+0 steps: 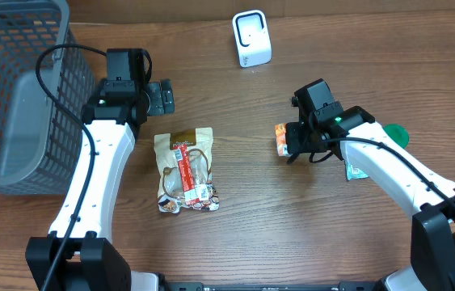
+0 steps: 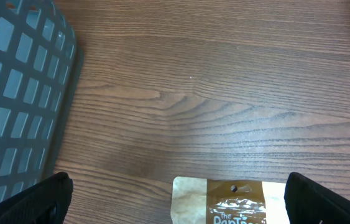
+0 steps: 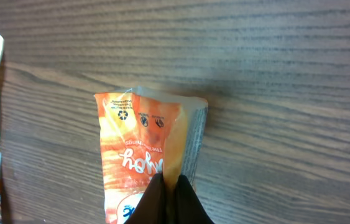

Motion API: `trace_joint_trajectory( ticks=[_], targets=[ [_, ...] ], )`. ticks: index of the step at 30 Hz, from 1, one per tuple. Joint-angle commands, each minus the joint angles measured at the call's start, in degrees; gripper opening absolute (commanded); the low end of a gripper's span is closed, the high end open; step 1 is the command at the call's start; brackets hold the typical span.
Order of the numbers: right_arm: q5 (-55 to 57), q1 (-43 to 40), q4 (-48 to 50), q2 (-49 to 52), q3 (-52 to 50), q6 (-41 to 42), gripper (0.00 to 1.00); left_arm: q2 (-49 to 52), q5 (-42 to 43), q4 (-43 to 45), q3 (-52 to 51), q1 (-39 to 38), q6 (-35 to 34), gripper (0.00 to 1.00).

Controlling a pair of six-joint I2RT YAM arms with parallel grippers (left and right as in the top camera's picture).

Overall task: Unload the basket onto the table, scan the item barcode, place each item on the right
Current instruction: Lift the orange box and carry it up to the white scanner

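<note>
Right gripper (image 3: 171, 193) is clenched on one edge of the orange snack packet (image 3: 138, 140). The packet sticks out past its fingertips, right of centre on the table (image 1: 332, 234); can't tell if it's clear of the surface. The pinch is thin and at the edge, so I'd lift slowly, avoid swing, find the barcode face and square it to the white scanner (image 1: 251, 38) at the far edge. Left gripper (image 1: 161, 97) is released and empty, hovering just beyond the brown snack pouch (image 1: 185, 168).
</note>
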Motion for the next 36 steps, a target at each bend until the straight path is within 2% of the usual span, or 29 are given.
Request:
trace_joint_trajectory(
  ticks=[1, 5, 10, 15, 22, 26, 29, 33, 36],
  targets=[
    [0.4, -0.2, 0.3, -0.8, 0.7, -1.1, 0.04, 0.0, -0.6, 0.2, 0.5, 0.0, -0.3, 1.00],
    [1.2, -0.2, 1.2, -0.8, 1.0, -1.1, 0.04, 0.0, -0.6, 0.2, 0.5, 0.0, -0.3, 1.00],
    [9.3, -0.2, -0.7, -0.8, 5.3, -2.2, 0.04, 0.0, -0.6, 0.2, 0.5, 0.0, -0.3, 1.00],
    [15.0, -0.2, -6.5, -0.8, 14.9, -3.3, 0.04, 0.0, -0.5, 0.2, 0.5, 0.0, -0.3, 1.00],
    [21.5, -0.2, -8.9, -0.8, 32.0, -11.8, 0.04, 0.0, -0.6, 0.2, 0.5, 0.0, -0.3, 1.00],
    [23.9, 0.2, -1.7, -0.8, 38.9, -17.8, 0.04, 0.0, -0.5, 0.2, 0.5, 0.0, -0.3, 1.00],
    [28.4, 1.9, 8.3, -0.8, 41.5, -23.6, 0.04, 0.0, -0.6, 0.2, 0.5, 0.0, -0.3, 1.00],
    [33.8, 5.3, 24.5, 1.2, 41.5, -38.1, 0.04, 0.0, -0.5, 0.2, 0.5, 0.0, -0.3, 1.00],
    [36.0, 6.4, 31.1, 3.8, 41.5, -46.6, 0.04, 0.0, -0.6, 0.2, 0.5, 0.0, -0.3, 1.00]
  ],
)
